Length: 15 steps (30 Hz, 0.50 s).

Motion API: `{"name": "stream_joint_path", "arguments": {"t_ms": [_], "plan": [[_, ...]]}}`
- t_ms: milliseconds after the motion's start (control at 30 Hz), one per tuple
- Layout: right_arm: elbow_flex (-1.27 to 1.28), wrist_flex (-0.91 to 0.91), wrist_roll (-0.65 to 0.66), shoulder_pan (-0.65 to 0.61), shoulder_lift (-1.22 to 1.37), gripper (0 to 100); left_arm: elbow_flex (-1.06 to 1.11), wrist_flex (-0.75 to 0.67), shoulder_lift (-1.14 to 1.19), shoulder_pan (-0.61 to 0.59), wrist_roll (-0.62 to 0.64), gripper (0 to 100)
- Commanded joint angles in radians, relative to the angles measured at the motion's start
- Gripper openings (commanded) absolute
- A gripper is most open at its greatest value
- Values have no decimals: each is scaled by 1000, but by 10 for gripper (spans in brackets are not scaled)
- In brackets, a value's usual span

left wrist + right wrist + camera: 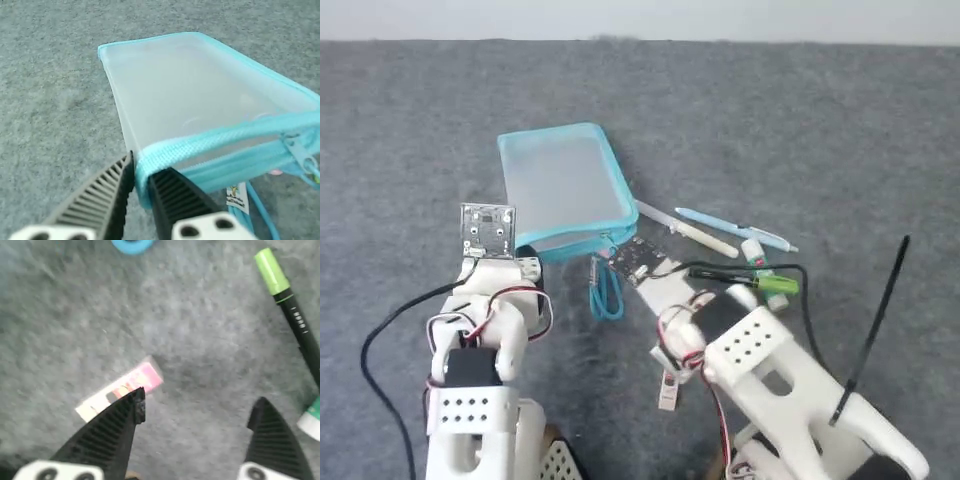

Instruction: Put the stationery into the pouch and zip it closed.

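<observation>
left gripper (140,172) pinches the zipper-edge corner of the teal pouch (200,95), fingers closed on it; the pouch lies on grey felt (820,120). right gripper (200,407) hangs wide open, empty, over a pink eraser (122,389); a green-capped marker (289,305) lies near.

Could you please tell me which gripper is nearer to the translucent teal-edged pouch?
Left. The left gripper is shut on a corner of the translucent teal-edged pouch; the right gripper hangs open apart from it, over a small pink-and-white eraser.
</observation>
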Motion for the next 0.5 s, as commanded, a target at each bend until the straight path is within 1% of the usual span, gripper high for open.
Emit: {"name": "stream_joint_path", "arguments": {"t_ms": [0, 100, 200, 333, 467], "plan": [[-3, -15, -157, -74, -44, 335, -7, -21, 2, -6, -3, 11], [-8, -13, -284, -102, -42, 335, -7, -21, 2, -6, -3, 11], [-20, -10, -359, -122, -42, 335, -7, -21, 2, -6, -2, 11], [-40, -18, -394, -142, -18, 335, -10, -21, -3, -11, -3, 11], [-87, -16, -396, -142, 114, 335, -12, -21, -5, -9, -3, 11]]}}
